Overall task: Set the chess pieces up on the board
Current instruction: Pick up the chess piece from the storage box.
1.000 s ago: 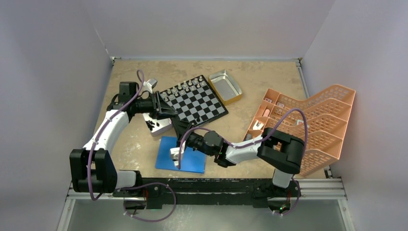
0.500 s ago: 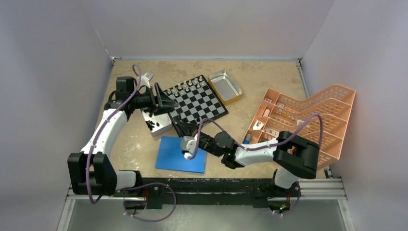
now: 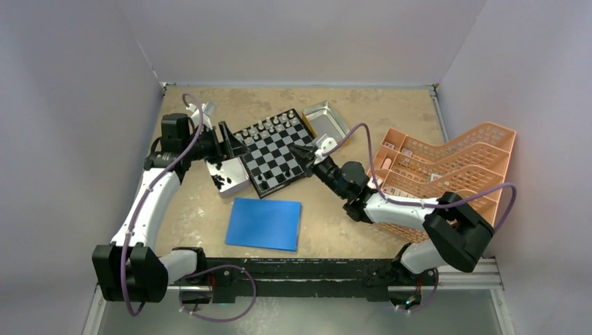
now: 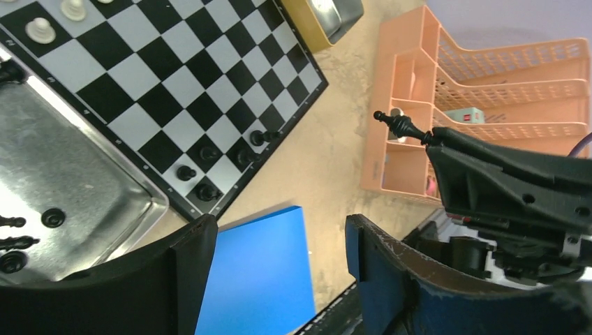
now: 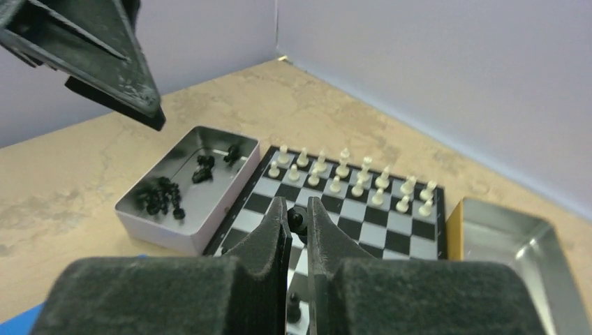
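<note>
The board [image 3: 279, 155] lies at the back of the table. Two rows of silvery-white chess pieces [image 5: 347, 174] fill its far side. Several black pieces [image 4: 209, 171] stand near the corner that faces the blue sheet. My right gripper [image 5: 297, 209] is shut on a small black piece [image 5: 297, 220] and hovers over the board's right half [image 3: 306, 149]. The same held piece [image 4: 396, 124] shows in the left wrist view. My left gripper [image 4: 279, 244] is open and holds nothing. It hangs at the board's left edge [image 3: 230, 143], above a metal tray [image 3: 236, 183] of loose black pieces [image 5: 159, 194].
A second metal tray [image 3: 327, 116] with a yellow side sits behind the board's right corner. A blue sheet [image 3: 264, 223] lies near the front. An orange desk organiser [image 3: 454, 174] fills the right side. Walls enclose the table on three sides.
My right arm has swung from above the blue sheet up to the board, carrying the black piece. My left gripper has opened and drawn back a little to the left.
</note>
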`<control>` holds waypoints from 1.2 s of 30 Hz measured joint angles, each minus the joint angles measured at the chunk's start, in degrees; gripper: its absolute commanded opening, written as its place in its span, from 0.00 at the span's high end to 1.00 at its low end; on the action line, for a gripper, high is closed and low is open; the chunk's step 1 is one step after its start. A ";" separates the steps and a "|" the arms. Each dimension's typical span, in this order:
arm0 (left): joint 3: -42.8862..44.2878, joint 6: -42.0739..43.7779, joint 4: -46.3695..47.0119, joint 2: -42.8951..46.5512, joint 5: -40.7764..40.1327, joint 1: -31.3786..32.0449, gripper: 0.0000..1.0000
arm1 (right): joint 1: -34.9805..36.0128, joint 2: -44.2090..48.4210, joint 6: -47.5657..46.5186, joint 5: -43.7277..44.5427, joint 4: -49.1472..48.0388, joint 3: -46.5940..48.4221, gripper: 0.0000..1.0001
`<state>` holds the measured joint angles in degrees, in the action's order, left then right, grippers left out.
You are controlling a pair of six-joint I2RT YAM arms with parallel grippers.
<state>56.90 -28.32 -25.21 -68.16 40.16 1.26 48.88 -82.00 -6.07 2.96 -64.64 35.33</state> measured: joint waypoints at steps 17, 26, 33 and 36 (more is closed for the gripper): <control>-6.25 6.62 -2.21 6.82 -7.65 0.00 0.31 | -8.92 -4.92 18.32 -5.73 3.21 -4.68 0.93; -7.13 6.93 -2.25 7.41 -7.89 0.00 0.31 | -9.79 -11.80 20.74 -6.01 3.98 -2.08 0.93; -7.13 6.95 -2.21 7.41 -7.85 0.00 0.31 | -9.92 -14.84 21.27 -5.97 4.33 -0.33 0.93; -7.15 6.97 -2.21 7.41 -7.82 0.00 0.32 | -9.97 -15.43 21.29 -5.97 4.72 0.24 0.93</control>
<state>49.76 -21.34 -27.42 -60.75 32.34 1.26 38.92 -97.43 15.22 -3.01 -59.92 35.57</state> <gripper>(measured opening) 0.690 0.093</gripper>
